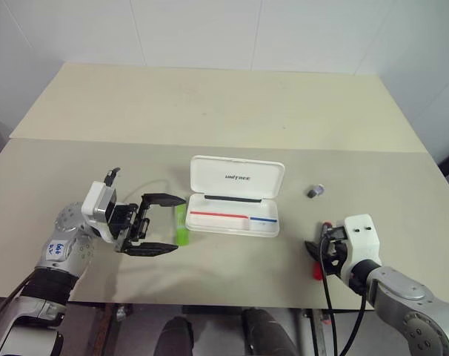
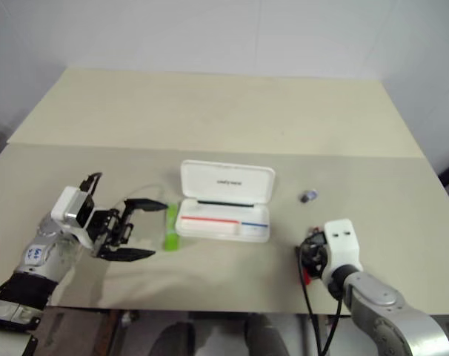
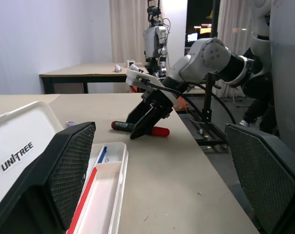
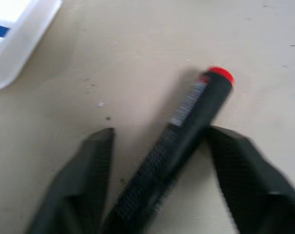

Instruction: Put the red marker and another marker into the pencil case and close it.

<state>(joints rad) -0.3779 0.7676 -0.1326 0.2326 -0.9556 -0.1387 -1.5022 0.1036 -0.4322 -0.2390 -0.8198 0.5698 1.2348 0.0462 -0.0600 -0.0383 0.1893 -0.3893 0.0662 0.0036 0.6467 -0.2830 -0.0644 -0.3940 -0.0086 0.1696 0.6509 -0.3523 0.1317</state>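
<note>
- Grasp of the red marker (image 4: 186, 129) is the step in hand, judging by the right gripper (image 3: 143, 127) set down over it at the near right of the table (image 1: 210, 111).
- Right fingers (image 4: 89, 180) straddle the barrel with a gap on at least one side, so I read them as partly spread and not yet pinching; the pinch should land on the mid-barrel, not the red end.
- Marker lies flat on the table and slants across the gap between the fingers; turning the wrist to square the pads to the barrel would likely keep it from pivoting out as they press in.
- Case (image 1: 235, 199) sits open mid-table, lid raised on the far side and tray on the near side, well left of the marker; lift clear of the table before carrying it over.
- Left gripper (image 1: 159, 224) hovers spread wide at the near left, just beside the green highlighter (image 1: 181, 225), which lies close to the case's left end, not yet held.
- Small grey bit (image 1: 316, 191) rests far of the right gripper; best left alone.
</note>
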